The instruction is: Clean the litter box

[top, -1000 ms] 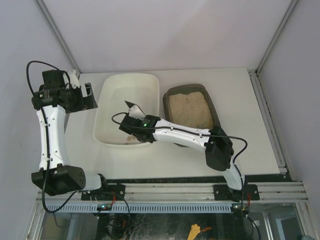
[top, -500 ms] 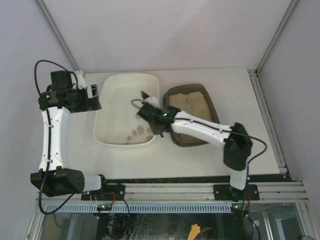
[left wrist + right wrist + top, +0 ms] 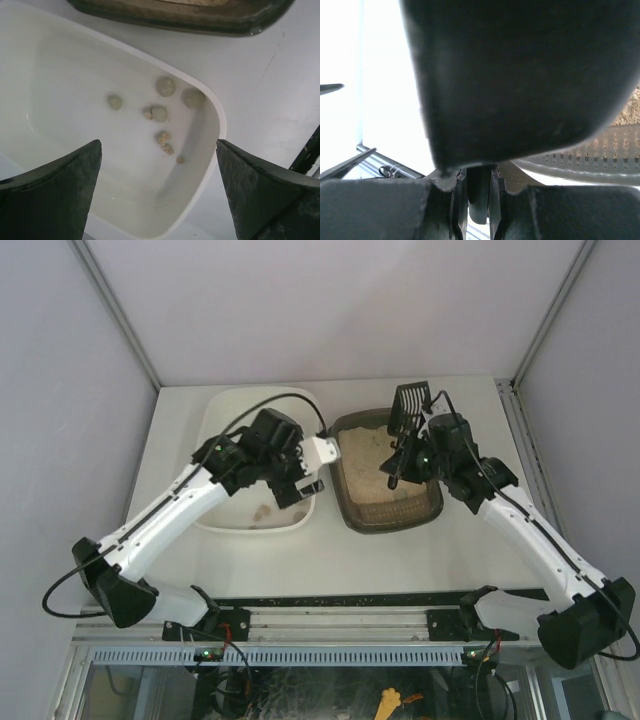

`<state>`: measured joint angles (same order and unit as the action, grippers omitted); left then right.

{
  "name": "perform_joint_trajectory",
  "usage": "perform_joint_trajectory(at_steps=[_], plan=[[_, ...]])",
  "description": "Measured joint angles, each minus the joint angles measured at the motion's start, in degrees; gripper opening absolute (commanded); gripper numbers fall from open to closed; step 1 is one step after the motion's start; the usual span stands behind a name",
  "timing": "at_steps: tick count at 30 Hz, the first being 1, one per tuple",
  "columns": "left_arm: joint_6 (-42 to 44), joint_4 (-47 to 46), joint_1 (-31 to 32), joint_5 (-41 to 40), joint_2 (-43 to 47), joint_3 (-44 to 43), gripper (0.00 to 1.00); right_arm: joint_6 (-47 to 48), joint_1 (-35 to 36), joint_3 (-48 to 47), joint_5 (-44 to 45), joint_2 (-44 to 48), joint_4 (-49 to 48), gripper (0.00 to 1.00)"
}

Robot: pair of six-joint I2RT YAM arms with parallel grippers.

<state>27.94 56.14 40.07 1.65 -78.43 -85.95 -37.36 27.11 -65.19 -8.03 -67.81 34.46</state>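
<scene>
The litter box [image 3: 392,524], a dark tray of beige litter, sits right of centre; its rim shows in the left wrist view [image 3: 200,20]. My right gripper [image 3: 405,440] is shut on the handle of a black slotted scoop [image 3: 410,403], held above the box's far side. In the right wrist view the scoop [image 3: 520,75] fills the frame, its handle between my gripper's fingers [image 3: 479,185]. My left gripper [image 3: 310,470] is open and empty above the near right corner of the white tub [image 3: 215,420]. Seen from the left wrist, the gripper [image 3: 159,150] hovers over several clumps [image 3: 160,112].
The white tub [image 3: 75,100] lies next to the litter box, a narrow strip of table between them. A metal rail [image 3: 350,625] runs along the near edge. Enclosure walls stand at the left, back and right.
My left arm swung from the far left to over the tub's right side. My right arm carried the scoop from the tub to above the litter box.
</scene>
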Motion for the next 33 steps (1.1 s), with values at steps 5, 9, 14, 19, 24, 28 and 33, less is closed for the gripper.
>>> perform_joint_trajectory(at_steps=[5,9,14,19,24,28,33], plan=[[2.16,-1.07,5.07,-2.71,-7.72,-0.96,1.0,-0.39,-5.49,4.94,-3.78,5.92,0.46,0.0],[-2.19,-2.29,7.96,-1.92,-18.16,-9.44,1.0,-0.37,-12.81,8.0,-7.37,11.47,1.99,0.0],[0.81,-3.48,10.47,4.37,-21.59,-9.99,1.0,0.5,-22.45,9.11,-12.59,16.11,4.33,0.0],[10.14,-1.07,11.08,12.02,-25.64,-11.69,0.99,1.99,-28.57,9.57,-16.85,18.84,7.08,0.0],[13.0,-0.13,11.17,9.53,-30.32,-13.05,1.0,3.54,-31.95,11.15,-20.17,21.05,9.31,0.0],[2.05,-3.26,11.02,3.69,-32.79,-14.58,1.0,4.2,-34.05,12.74,-21.92,21.99,9.94,0.0],[-19.23,-4.92,10.8,0.83,-34.01,-18.75,1.0,4.85,-36.28,14.99,-23.82,21.94,10.01,0.0]])
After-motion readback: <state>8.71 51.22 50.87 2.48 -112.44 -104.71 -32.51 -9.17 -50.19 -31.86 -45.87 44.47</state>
